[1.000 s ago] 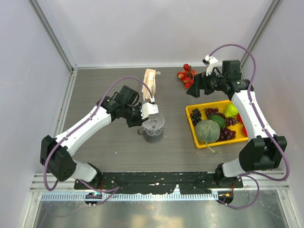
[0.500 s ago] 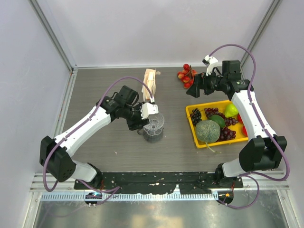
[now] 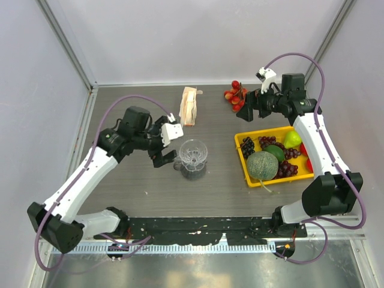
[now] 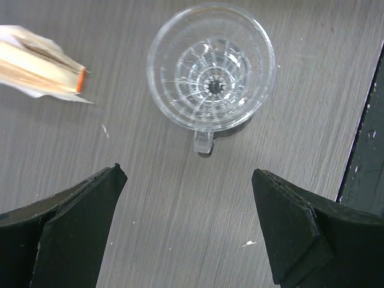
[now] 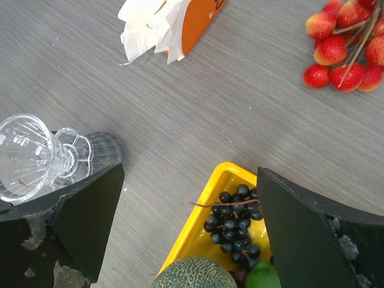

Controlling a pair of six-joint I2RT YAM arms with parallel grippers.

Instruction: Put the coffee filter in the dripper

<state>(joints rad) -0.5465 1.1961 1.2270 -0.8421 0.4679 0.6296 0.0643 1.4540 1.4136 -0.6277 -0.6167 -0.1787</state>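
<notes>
Far left: pale wall and a metal corner post. Then the left hand (image 3: 162,153), fingers spread wide and gripping nothing, hovering high at 9 o'clock of the dripper (image 3: 194,157), near but not touching. Dripper upright, mouth up, no paper inside.

At its 12 o'clock, well apart, a pack of filters (image 3: 189,107) lying on its side, white paper edges fanning from the open end. No telling a single coffee filter from the rest there, and none loose elsewhere.

Step in hand, by judgement: fetching the filter, no grip yet. Next move likely calling for a reach toward 12 o'clock, a light pinch on one thin sheet only, then a lowering, point down, into the dripper's mouth.

Further right: red fruit (image 3: 235,95) at the back, a yellow tray (image 3: 240,153) of melon and grapes at 3 o'clock of the dripper, and the right hand (image 3: 246,111) by the fruit, fingers wide apart, holding nothing.

Surface (image 3: 144,186) dark grey, wood-grained, flat. Plain pale walls on three sides, metal rail along the near edge.
</notes>
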